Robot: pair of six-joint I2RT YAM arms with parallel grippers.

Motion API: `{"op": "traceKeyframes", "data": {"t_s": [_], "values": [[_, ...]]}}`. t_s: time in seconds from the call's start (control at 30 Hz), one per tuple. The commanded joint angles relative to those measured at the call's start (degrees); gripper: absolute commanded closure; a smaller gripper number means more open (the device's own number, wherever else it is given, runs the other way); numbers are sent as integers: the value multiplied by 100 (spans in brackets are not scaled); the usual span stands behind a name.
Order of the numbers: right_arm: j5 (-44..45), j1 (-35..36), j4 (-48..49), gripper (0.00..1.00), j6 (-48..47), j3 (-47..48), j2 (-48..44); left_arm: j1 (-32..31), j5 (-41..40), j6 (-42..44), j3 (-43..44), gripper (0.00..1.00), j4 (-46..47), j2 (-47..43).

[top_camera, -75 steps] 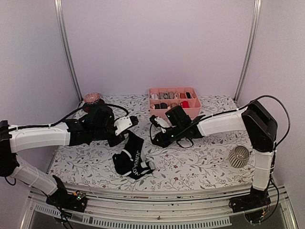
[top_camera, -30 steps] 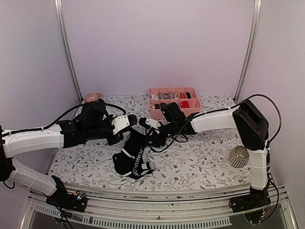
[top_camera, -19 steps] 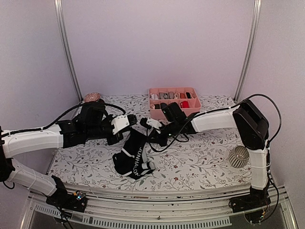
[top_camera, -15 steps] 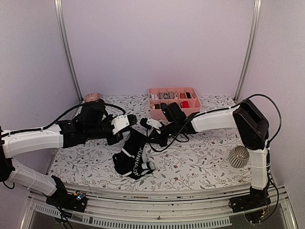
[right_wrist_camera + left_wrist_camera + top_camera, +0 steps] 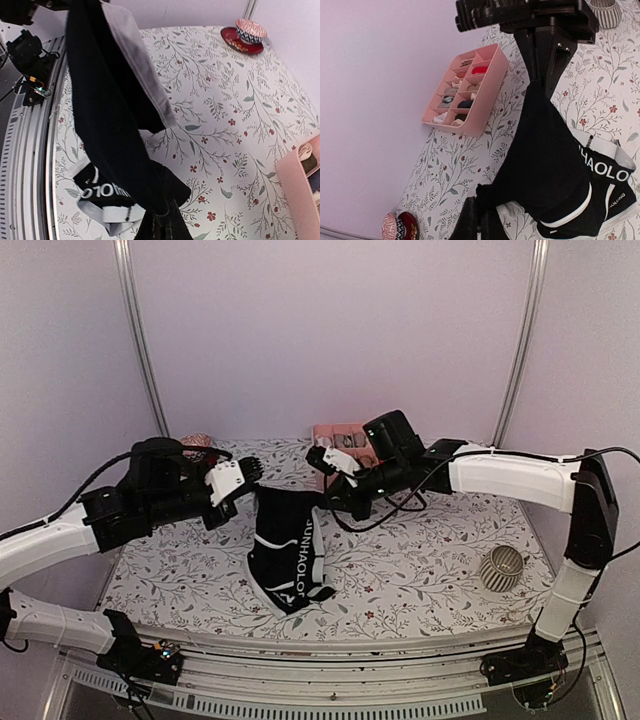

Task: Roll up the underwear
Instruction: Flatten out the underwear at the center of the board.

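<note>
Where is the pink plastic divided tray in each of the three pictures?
Top external: the pink plastic divided tray sits back centre, partly hidden.
Left wrist: tray upper left of centre, whole.
Right wrist: tray bottom right corner, cut off.
Shared landmark: the black fabric briefs with white-lettered waistband, in all three.

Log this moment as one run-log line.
left gripper: shut on underwear | right gripper: shut on underwear | underwear: stretched between them, lower end on table | roll: not started

The left tool [image 5: 254, 483] and right tool [image 5: 324, 502] have risen, hoisting the underwear [image 5: 286, 550] stretched between them.
</note>
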Motion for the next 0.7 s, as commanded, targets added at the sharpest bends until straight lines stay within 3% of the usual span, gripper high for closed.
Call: {"op": "traceKeyframes", "data": {"t_s": [0.0, 0.37, 0.53, 0.67], "values": [[321, 539, -933, 99, -172, 284, -756, -113, 464, 129, 298, 100, -515, -663], [1523, 2103, -2019, 99, 56, 742, -1698, -735, 1281, -1, 858, 100, -1829, -2005], [1755, 2161, -1814, 99, 106, 553, -2109, -762, 1242, -175, 1105, 100, -2056, -2314], [1644, 1754, -1925, 99, 84, 716, -1774, -772, 800, -402, 1064, 100, -1918, -1991]]}}
